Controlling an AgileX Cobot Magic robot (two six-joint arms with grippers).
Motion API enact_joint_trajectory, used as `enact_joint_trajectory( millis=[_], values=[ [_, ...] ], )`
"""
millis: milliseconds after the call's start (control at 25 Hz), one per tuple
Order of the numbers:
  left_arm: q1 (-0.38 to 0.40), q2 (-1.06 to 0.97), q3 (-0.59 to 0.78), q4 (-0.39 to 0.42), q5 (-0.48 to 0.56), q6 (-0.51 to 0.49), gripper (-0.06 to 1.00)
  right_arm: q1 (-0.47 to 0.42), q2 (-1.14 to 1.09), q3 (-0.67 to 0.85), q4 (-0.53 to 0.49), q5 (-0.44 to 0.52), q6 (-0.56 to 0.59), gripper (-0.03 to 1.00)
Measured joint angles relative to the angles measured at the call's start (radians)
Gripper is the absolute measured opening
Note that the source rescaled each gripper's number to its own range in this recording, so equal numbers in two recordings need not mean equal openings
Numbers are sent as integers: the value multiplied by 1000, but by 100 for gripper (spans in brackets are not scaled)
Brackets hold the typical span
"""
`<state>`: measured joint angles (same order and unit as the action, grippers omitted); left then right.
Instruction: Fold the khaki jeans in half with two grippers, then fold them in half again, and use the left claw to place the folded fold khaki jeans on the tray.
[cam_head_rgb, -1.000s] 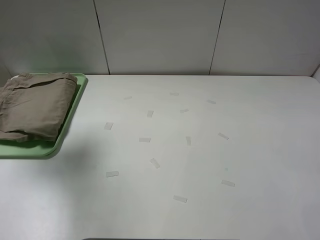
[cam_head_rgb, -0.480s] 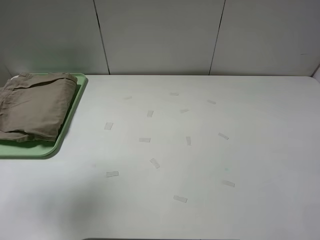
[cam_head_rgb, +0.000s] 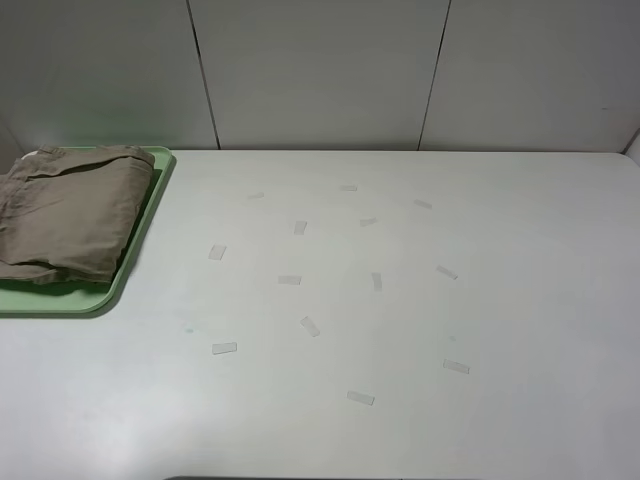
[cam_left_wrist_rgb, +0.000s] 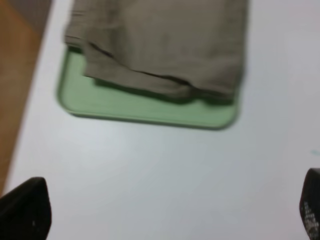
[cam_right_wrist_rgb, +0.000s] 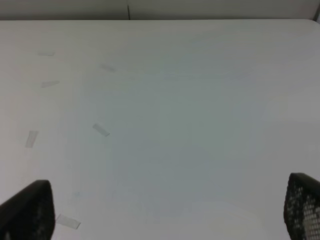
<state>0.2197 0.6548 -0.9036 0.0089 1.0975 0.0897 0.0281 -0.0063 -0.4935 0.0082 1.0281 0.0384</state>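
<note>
Nothing has shifted: the folded tan-khaki cotton shorts (cam_head_rgb: 68, 212) rest on the pale-green plastic tray (cam_head_rgb: 140, 245) at nine o'clock, task apparently done; left claw (cam_left_wrist_rgb: 165, 212) and right claw (cam_right_wrist_rgb: 160, 210) both spread, empty

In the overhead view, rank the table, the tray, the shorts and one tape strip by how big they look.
1. Table
2. Tray and shorts: similar; both cut off at the frame edge, so unranked.
3. Tape strip

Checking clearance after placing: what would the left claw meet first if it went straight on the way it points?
Probably bare table, then the tray rim; the open left claw holds nothing. Depth is unclear.
</note>
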Motion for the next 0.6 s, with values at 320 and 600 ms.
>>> enact_joint_trajectory(
  millis=[320, 600],
  values=[
    [0, -346, 126, -80, 24, 8, 100, 0, 0, 0, 0, 0, 0, 100],
    [0, -505, 141, -86, 64, 39, 100, 0, 0, 0, 0, 0, 0, 100]
  ],
)
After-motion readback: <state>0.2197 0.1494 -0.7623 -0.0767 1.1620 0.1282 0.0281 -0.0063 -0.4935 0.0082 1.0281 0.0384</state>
